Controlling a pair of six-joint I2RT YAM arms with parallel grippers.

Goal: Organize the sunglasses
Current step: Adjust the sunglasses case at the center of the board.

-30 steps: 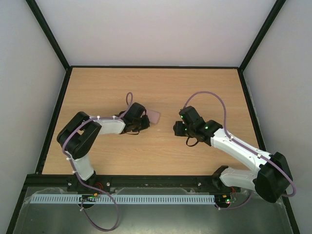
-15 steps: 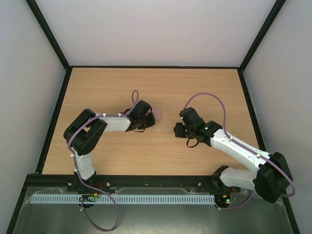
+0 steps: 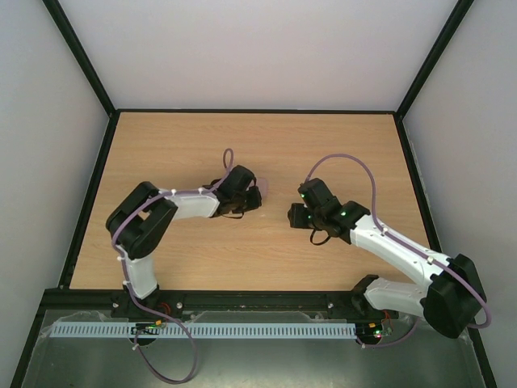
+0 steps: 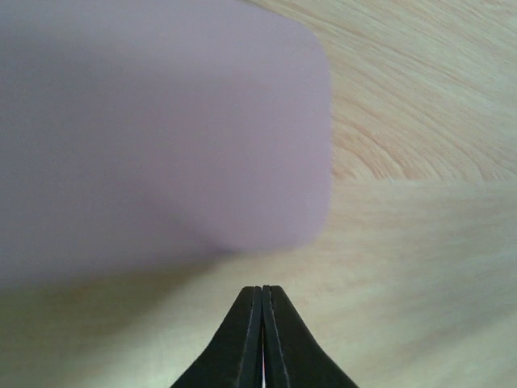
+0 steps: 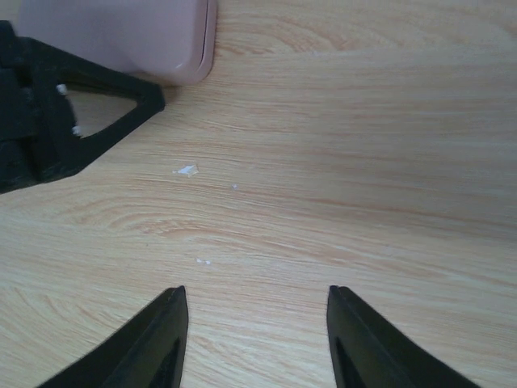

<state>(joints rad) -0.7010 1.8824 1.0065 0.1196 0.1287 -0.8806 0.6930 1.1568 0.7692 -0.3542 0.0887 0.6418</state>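
The sunglasses are out of view in every frame. The pinkish rounded case lies on the wooden table, mostly covered by my left gripper in the top view. In the left wrist view the case fills the upper left, closed and blurred, just ahead of my left gripper, which is shut and empty. My right gripper is to the right of the case, open and empty over bare wood. The right wrist view shows the case's corner and the left gripper's fingers beside it.
The wooden table is bounded by a black frame and white walls. A few small white specks lie on the wood between the two grippers. No light blue cloth shows.
My left gripper has moved right, up against the pink case, which has shifted slightly right. My right arm has barely moved.
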